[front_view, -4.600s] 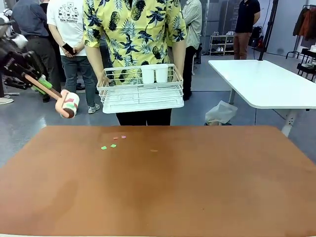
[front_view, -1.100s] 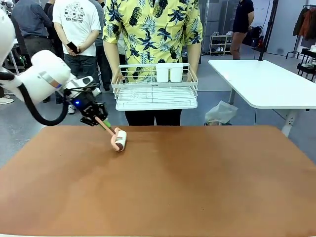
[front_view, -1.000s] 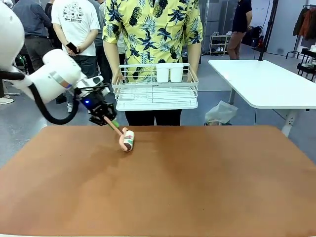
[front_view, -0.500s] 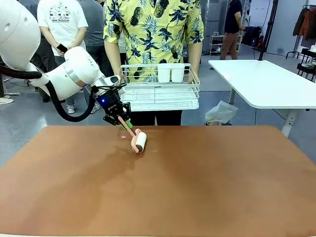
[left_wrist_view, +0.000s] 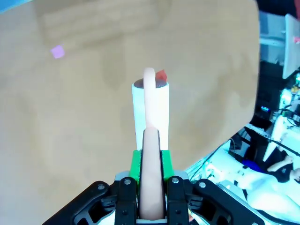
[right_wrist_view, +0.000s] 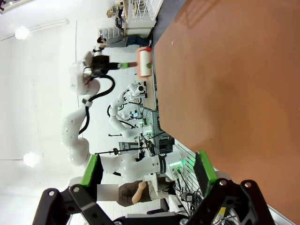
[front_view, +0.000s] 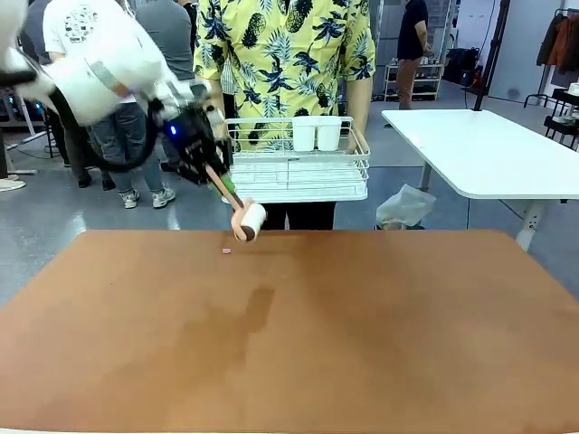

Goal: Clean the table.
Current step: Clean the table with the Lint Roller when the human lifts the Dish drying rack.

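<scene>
While the left tool (front_view: 213, 176) pinched the lint roller (front_view: 248, 220) above the worktop (front_view: 362, 344), pink scrap (front_view: 226, 250) at roller's 7 o'clock; liable to be missed if roller passed lifted. Right tool (right_wrist_view: 147, 169) spread.

Nothing legible in any view: no text, brand, number or sign resolves. Closest candidate is a dark print on the white T-shirt (front_view: 80, 20) of a person standing in the background, upper left of the front view; it's too small and too cut off by the frame edge to read
</scene>
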Robot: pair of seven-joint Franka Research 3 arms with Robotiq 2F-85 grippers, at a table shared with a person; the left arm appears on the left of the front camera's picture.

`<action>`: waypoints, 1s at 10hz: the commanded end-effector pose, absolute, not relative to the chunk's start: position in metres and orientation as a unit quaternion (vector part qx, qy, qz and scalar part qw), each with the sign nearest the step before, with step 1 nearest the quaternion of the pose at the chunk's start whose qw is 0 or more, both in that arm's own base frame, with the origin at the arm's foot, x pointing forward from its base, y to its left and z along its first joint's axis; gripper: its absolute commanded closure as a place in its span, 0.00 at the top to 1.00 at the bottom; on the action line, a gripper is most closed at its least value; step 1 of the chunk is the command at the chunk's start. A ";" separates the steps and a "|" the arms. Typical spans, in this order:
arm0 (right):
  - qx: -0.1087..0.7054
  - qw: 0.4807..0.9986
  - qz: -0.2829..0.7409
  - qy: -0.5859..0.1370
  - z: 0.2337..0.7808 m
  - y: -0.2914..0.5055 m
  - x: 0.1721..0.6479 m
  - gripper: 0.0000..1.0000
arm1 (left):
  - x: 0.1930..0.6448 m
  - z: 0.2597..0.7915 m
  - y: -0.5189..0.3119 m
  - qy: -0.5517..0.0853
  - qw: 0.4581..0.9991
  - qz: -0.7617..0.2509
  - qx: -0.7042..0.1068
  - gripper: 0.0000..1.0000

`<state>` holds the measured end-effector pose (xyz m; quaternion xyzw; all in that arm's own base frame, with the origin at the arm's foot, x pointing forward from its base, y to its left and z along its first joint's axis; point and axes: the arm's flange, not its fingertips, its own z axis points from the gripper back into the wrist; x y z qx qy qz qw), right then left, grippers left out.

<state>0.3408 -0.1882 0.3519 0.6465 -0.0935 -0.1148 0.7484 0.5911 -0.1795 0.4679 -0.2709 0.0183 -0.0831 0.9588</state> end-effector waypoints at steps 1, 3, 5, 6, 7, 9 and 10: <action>0.647 0.748 -0.115 -0.095 0.354 -0.188 0.339 1.00 | 0.569 0.484 -0.150 0.023 0.974 -0.047 -0.219 0.21; 0.647 0.748 -0.115 -0.095 0.354 -0.188 0.339 1.00 | 0.559 0.498 -0.124 0.000 0.975 -0.042 -0.216 0.21; 0.647 0.748 -0.115 -0.095 0.354 -0.188 0.339 1.00 | 0.558 0.499 -0.095 -0.033 0.978 -0.034 -0.201 0.21; 0.647 0.748 -0.115 -0.095 0.354 -0.188 0.339 1.00 | 0.566 0.492 -0.065 -0.047 0.980 -0.029 -0.189 0.21; 0.647 0.748 -0.115 -0.095 0.354 -0.188 0.339 1.00 | 0.571 0.482 -0.027 -0.050 0.979 -0.053 -0.190 0.21; 0.647 0.748 -0.115 -0.095 0.354 -0.188 0.339 1.00 | 0.586 0.461 0.019 -0.053 0.977 -0.039 -0.205 0.21; 0.647 0.748 -0.115 -0.095 0.354 -0.188 0.339 1.00 | 0.594 0.451 0.028 -0.044 0.974 -0.046 -0.216 0.21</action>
